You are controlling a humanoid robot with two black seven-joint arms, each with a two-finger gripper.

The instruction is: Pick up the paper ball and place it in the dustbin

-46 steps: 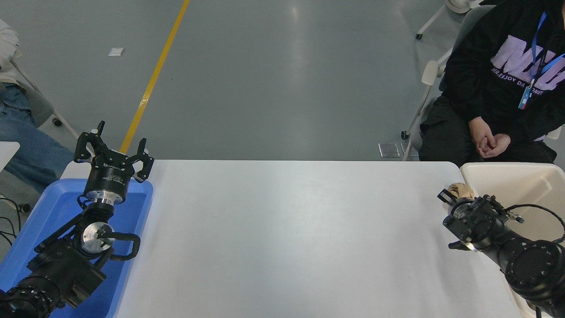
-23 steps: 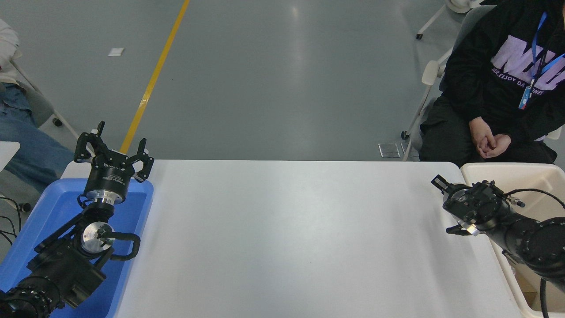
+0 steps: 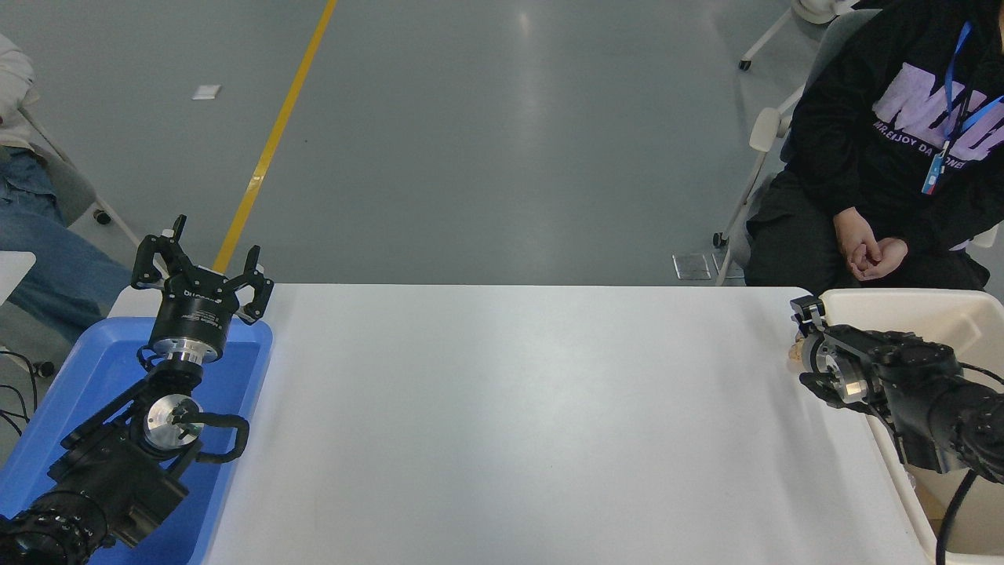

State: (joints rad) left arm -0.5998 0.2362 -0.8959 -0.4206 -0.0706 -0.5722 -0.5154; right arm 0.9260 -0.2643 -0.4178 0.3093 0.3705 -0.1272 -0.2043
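Observation:
The paper ball [image 3: 794, 356] shows only as a small tan sliver at the left side of my right gripper [image 3: 802, 336], which hides the rest of it. The right gripper is open beside the ball and sits at the table's right end, right at the left rim of the cream-beige dustbin [image 3: 894, 297]. The right arm reaches in across the dustbin from the right edge. My left gripper [image 3: 201, 268] is open and empty, parked over the far end of the blue tray [image 3: 86, 384] at the lower left.
A person in a black hoodie [image 3: 886, 149] sits beyond the table's far right corner with hands clasped, close to the dustbin. Another person's leg in jeans [image 3: 47, 267] is at the far left. The white table [image 3: 502, 408] lies between tray and dustbin.
My right gripper has turned and moved right and slightly farther, up to the dustbin's left rim. The paper ball, already hidden a second ago, is still almost hidden. The left arm has not moved.

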